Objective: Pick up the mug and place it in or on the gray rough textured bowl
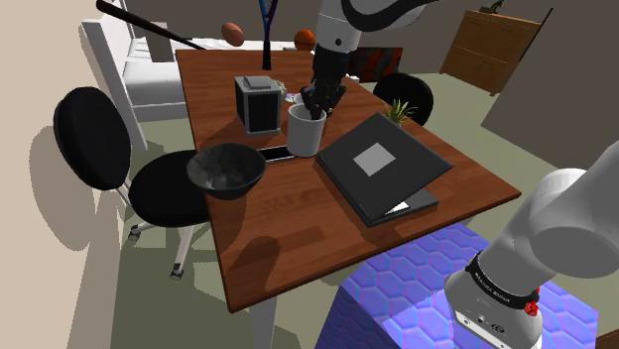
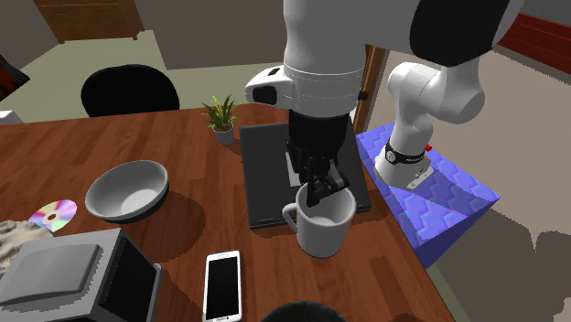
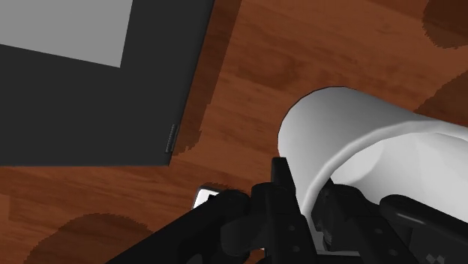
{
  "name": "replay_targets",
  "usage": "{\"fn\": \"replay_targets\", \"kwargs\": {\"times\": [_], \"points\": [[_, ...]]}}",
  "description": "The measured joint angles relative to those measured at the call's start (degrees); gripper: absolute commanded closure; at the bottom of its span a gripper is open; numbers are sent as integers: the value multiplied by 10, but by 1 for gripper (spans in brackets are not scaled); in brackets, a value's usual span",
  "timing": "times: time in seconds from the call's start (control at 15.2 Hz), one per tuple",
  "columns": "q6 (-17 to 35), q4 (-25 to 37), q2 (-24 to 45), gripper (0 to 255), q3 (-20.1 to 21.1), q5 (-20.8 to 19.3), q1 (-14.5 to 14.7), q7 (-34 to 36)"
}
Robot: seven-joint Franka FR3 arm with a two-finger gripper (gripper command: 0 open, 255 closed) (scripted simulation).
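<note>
Mug [image 1: 306, 134], white, is held in the air above a brown wooden table [image 1: 288, 238] in a tan-walled room, with a wooden dresser [image 1: 486, 50] at 1 o'clock in the shoulder view. Black chairs [image 1: 94, 139] sit at the table's 9 o'clock and the blue stand [image 1: 417, 288] at its 5. A partly open black laptop [image 1: 382, 169] lies at the mug's 4 o'clock, and the grey bowl [image 1: 226, 171] at its 8, apart. The gripper [image 1: 317, 107] reaches down from above, pinching the mug's wall with one finger inside and one outside. The second exterior view shows a shiny disc [image 2: 53, 215] at the bowl's 8 o'clock. The shoulder view shows a brown ball [image 1: 233, 33] at the table's 12.
</note>
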Motion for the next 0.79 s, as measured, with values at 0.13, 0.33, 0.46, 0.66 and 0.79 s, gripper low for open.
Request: {"fn": "replay_targets", "kwargs": {"times": [0.13,0.33,0.46,0.66,0.79], "points": [[-15,12,-3,255,-1,0,-1,-1],[-31,35,3,255,1,-2,1,5],[-42,81,38,255,11,-9,6,23],[-57,152,93,255,24,-21,15,50],[-67,202,134,255,33,-32,25,73]]}}
